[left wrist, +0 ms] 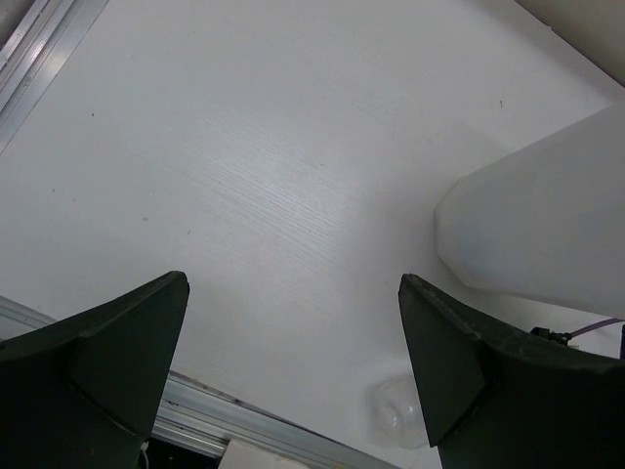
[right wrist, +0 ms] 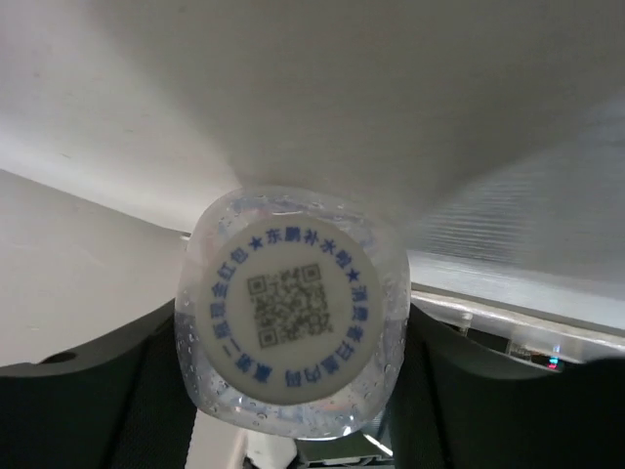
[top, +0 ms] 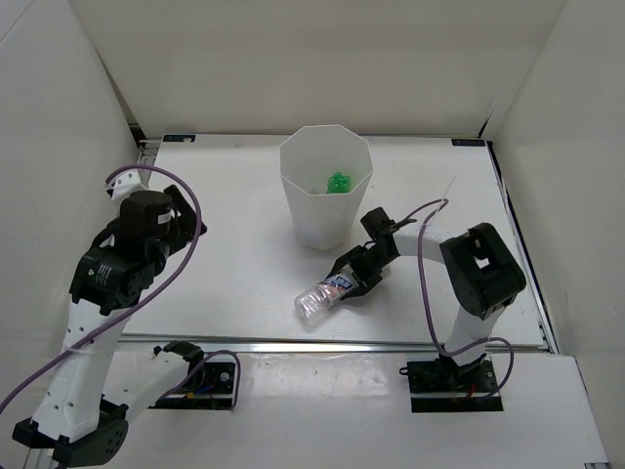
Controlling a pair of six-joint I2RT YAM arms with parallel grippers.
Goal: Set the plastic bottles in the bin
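Note:
A clear plastic bottle (top: 320,297) with a blue label lies near the table's front edge, its base pointing front-left. My right gripper (top: 355,277) is shut on its cap end. The right wrist view shows the white cap (right wrist: 293,303) with blue print, pressed between both dark fingers (right wrist: 117,391). The tall white bin (top: 322,223) stands just behind, with a green bottle (top: 338,182) inside it. My left gripper (top: 181,210) hangs open and empty over the left side of the table. In its view the jaws stand wide apart, with the bin (left wrist: 537,234) at the right and the clear bottle's base (left wrist: 395,415) low down.
White walls enclose the table on the left, back and right. A metal rail (top: 342,346) runs along the table's front edge. The right arm's purple cable (top: 426,283) loops between its elbow and base.

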